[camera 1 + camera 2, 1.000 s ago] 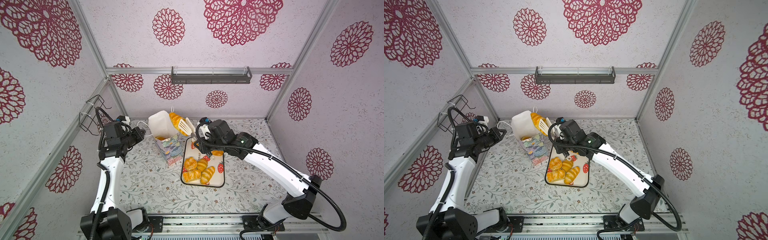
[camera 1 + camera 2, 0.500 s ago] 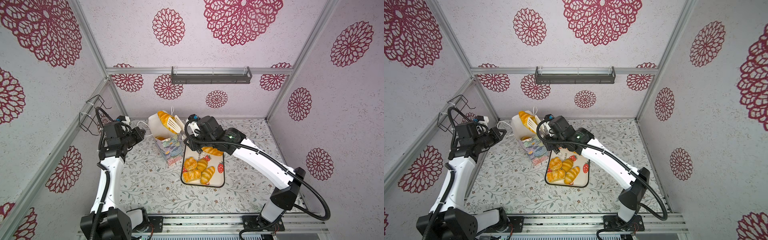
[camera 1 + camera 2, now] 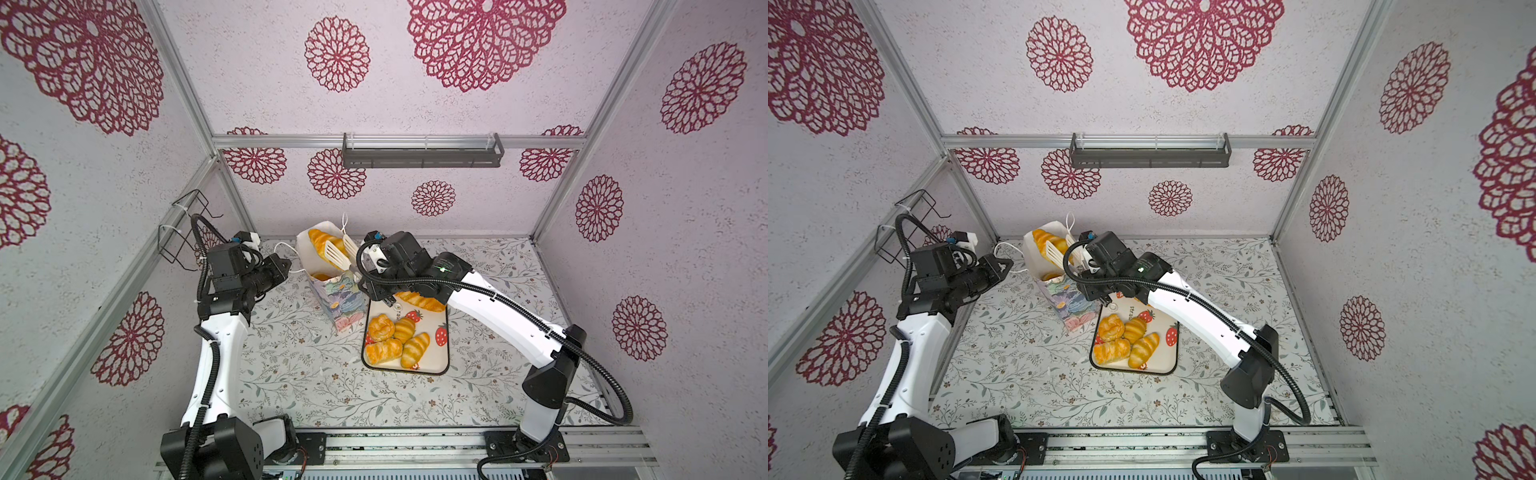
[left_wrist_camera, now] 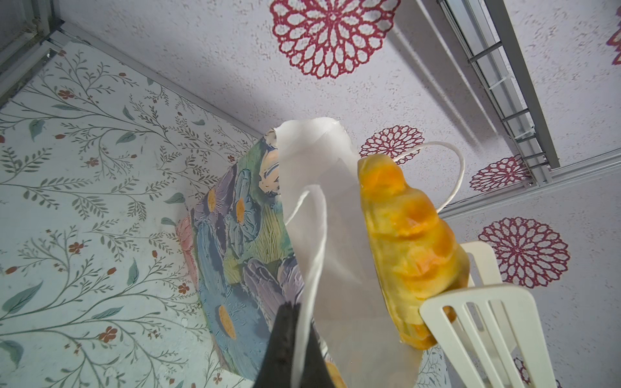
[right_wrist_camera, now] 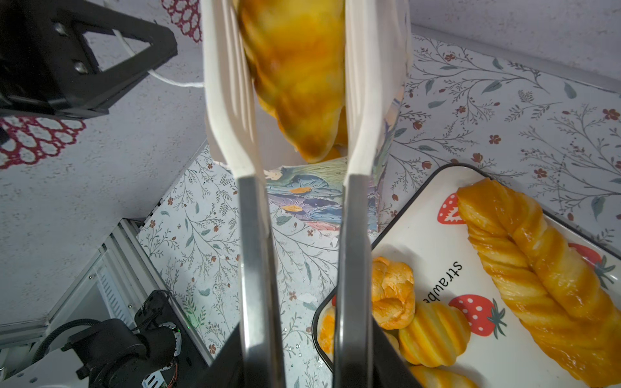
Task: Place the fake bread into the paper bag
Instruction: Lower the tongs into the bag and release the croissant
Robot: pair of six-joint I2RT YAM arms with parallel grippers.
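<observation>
Nearest, in the right wrist view: right gripper [image 5: 305,359], clenched on the two steel arms of a pair of tongs [image 5: 353,218]. Out past the jaws, between the white slotted blades, a croissant [image 5: 295,77], narrow end down at the open mouth of the paper bag [image 5: 319,198]. Cannot tell whether pinched or merely flanked by the blades: blurred here. Off to one side of the jaws, on the strawberry tray [image 5: 416,235], a braided loaf [image 5: 537,278] and rolls [image 5: 433,332], some cut off by the frame edge.

Further off, left gripper [image 4: 297,332], clamped on the bag's cord handle [image 4: 319,242], with the cord running out between the black fingers [image 4: 282,336] toward the rim. Beyond those jaws: flowered bag wall, white inner face, then the croissant and one blade.

In both top views, bag standing just beside the tray's far corner. Deep inside it, an orange piece [image 3: 322,275], kind not clear. Much of the loaf hidden under the right forearm.

Right arm: reaches from the base rail over the tray, wrist bent toward the bag, tongs angled down over its rim. Left arm: rises steeply from its base, forearm roughly level, jaws aimed at the bag from the side away from the tray.
</observation>
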